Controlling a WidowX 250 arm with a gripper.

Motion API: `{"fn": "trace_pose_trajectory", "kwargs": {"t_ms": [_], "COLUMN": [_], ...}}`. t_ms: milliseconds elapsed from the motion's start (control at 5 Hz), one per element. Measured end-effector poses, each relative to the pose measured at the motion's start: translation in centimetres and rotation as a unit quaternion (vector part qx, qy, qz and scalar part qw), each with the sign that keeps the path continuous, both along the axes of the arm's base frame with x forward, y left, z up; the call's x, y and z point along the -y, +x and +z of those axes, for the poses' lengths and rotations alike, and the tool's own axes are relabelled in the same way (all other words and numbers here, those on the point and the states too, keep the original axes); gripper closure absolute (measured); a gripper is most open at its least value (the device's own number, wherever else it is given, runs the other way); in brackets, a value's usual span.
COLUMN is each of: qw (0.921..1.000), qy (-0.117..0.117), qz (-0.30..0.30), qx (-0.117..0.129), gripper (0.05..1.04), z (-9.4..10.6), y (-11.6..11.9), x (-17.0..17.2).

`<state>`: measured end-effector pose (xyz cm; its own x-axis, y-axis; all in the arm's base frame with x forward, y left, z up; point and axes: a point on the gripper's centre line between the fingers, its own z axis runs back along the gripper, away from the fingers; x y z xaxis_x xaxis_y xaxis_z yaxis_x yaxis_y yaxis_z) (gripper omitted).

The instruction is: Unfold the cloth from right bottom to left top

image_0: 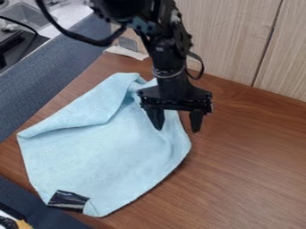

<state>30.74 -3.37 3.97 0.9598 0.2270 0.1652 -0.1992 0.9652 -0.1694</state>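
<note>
Two fingers hang wide apart on your end effector, one over the cloth, one just past its edge; your cloth lies rumpled on the counter!

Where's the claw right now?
In the camera view, the claw hangs just right of centre, over the upper right edge of the light blue cloth, with brown table to its right.

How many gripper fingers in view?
2: one finger over the cloth, the other finger past its picture-right edge, over the table. None looks hidden.
</note>
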Motion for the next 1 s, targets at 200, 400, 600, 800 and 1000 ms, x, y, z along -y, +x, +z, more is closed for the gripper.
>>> {"fn": "trace_pose_trajectory", "kwargs": {"t_ms": [200, 400, 600, 800, 1000], "qw": [0.9997, 0.9991, 0.9986, 0.9992, 0.9993], "qy": [-0.003, -0.005, -0.003, -0.007, -0.007], "qz": [0.006, 0.007, 0.004, 0.011, 0.011], "qx": [0.023, 0.041, 0.053, 0.037, 0.036], "gripper": [0.075, 0.078, 0.079, 0.081, 0.082], "z": [2.6, 5.4, 7.3, 8.2, 8.1], "y": [-0.2, -0.9, -1.6, -2.8, -2.8], "x": [-0.9, -1.6, -2.2, -3.7, -3.8]}}
